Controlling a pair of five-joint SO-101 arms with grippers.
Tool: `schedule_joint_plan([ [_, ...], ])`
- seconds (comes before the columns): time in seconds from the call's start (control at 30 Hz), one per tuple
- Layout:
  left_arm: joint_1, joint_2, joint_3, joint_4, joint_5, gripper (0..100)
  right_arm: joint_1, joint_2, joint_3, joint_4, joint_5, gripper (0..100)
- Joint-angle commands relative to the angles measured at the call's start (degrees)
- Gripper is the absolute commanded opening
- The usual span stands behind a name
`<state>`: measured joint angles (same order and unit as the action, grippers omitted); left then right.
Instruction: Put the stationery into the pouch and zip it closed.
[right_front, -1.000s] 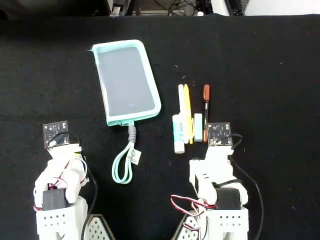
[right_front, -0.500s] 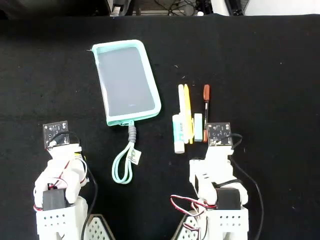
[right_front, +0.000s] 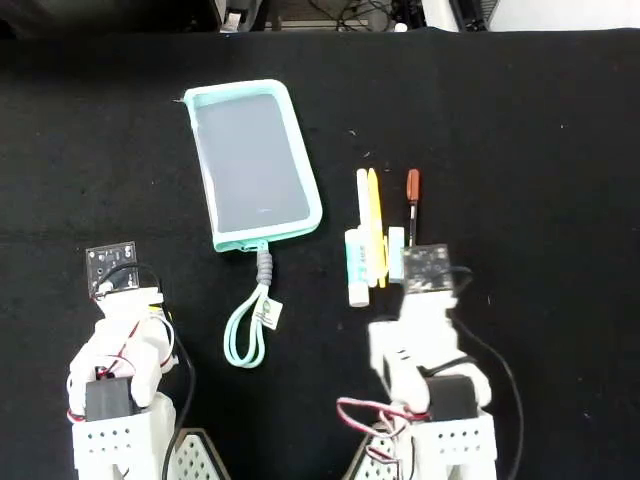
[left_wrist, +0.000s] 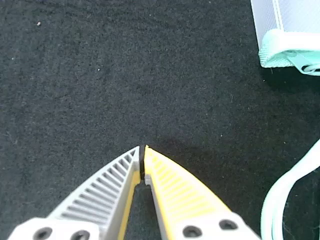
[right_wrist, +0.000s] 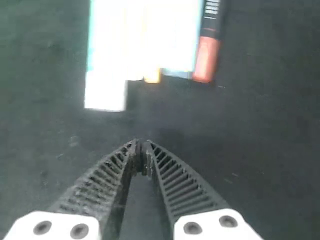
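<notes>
The mint-green pouch (right_front: 255, 165) with a clear window lies flat at the table's centre left, its looped strap (right_front: 248, 330) trailing toward the arms. The stationery lies in a row to its right: a white stick (right_front: 356, 265), a white pen, a yellow pen (right_front: 372, 220), a pale eraser (right_front: 396, 252) and a red-brown pen (right_front: 412, 200). My right arm (right_front: 428, 268) sits just at the near ends of these items. My right gripper (right_wrist: 141, 145) is shut and empty, with the white stick (right_wrist: 105, 75) and red pen (right_wrist: 206, 52) ahead. My left gripper (left_wrist: 141, 149) is shut and empty over bare cloth, the pouch corner (left_wrist: 285, 37) off to one side.
A black cloth covers the table (right_front: 520, 150). The left arm (right_front: 112, 275) rests folded at the near left. The strap (left_wrist: 287, 197) curves close beside the left gripper. Cables and equipment lie beyond the table's far edge.
The right arm has shifted slightly left, now covering the near end of the red pen. The left arm, pouch and stationery have not moved.
</notes>
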<state>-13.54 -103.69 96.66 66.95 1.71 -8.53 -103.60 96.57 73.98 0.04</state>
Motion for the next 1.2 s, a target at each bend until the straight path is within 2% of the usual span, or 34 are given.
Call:
schedule_joint_plan([
  [0.0, 0.4, -0.4, 0.7, 0.1, 0.6, 3, -13.3, -3.8, 0.0, 0.3, -0.5, 1.5],
  [0.1, 0.4, -0.4, 0.7, 0.1, 0.6, 3, -23.1, -3.8, 0.0, 0.3, -0.4, 1.5],
  [0.23, 0.4, -0.4, 0.7, 0.1, 0.6, 3, -30.2, -3.8, 0.0, 0.3, -0.4, 1.5],
  [0.4, 0.4, -0.4, 0.7, 0.1, 0.6, 3, -33.3, -3.8, 0.0, 0.3, -0.5, 1.5],
  [0.6, 0.7, -0.4, 0.7, 0.1, 0.5, 3, -33.5, -3.8, 0.0, -1.4, -0.1, 1.9],
  [0.73, 0.5, -0.4, 0.7, 0.1, 0.5, 3, -28.7, -3.8, -0.1, -12.1, -0.1, 3.6],
  [0.87, 0.6, -0.4, 0.7, 0.1, 0.6, 3, -23.0, -3.8, -0.1, -23.7, -0.1, 15.5],
  [0.97, 0.3, -0.4, 0.7, 0.1, 0.6, 3, -19.5, -3.6, -0.2, -26.2, 0.0, 20.3],
  [1.17, 0.3, -0.4, 0.7, 0.1, 0.6, 3, -6.0, -3.8, -0.1, -28.1, 11.8, 19.4],
])
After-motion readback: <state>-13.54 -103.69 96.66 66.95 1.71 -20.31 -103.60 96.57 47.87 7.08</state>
